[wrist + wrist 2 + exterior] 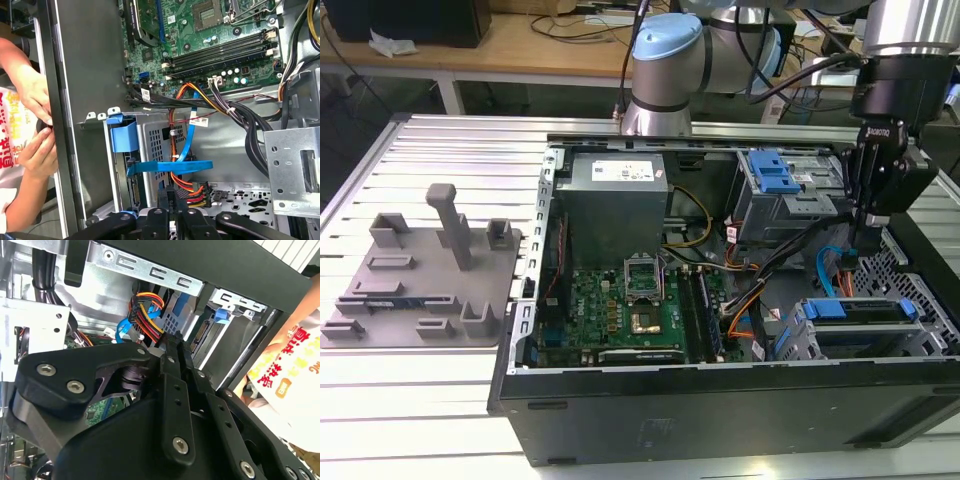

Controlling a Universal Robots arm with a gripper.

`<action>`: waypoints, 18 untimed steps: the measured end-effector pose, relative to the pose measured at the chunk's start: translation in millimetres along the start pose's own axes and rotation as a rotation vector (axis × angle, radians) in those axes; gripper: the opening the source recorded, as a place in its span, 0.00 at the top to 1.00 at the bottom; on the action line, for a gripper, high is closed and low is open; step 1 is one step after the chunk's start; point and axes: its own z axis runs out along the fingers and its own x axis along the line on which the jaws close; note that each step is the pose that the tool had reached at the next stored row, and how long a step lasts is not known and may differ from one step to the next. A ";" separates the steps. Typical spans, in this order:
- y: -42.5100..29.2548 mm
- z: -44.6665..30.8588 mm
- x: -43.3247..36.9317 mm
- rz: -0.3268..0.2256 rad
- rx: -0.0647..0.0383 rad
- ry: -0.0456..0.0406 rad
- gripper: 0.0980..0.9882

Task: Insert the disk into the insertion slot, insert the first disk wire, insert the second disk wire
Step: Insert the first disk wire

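The disk point(860, 312), silver-grey in its blue carrier point(123, 132), sits inside the insertion slot point(895, 345), the low perforated cage point(156, 145) at the case's front, on the exterior view's right. My gripper point(857, 245) hangs just above and behind that cage. In both wrist views its fingers stand pressed together point(173, 196) point(175, 340) on the black connector point(200, 194) of a red, yellow and orange wire bundle point(146, 310), close to the disk's rear end. A flat blue wire point(170, 166) lies across the cage beside it.
The taller cage with a blue latch point(775, 180) stands behind the gripper. Black cable bundles point(240, 117) cross to the motherboard point(630, 310). A person's hands point(35, 105) are at the case's outer wall. A grey fixture plate point(420, 280) lies at the exterior view's left.
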 end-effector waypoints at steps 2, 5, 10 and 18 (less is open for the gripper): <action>0.0 0.1 -0.1 0.000 0.000 -0.0003 0.93; -0.9 2.8 6.5 0.000 -0.001 -0.0042 0.93; -2.5 3.5 18.5 -0.001 -0.005 -0.0400 0.93; -4.8 10.6 35.3 -0.003 -0.026 -0.2029 0.93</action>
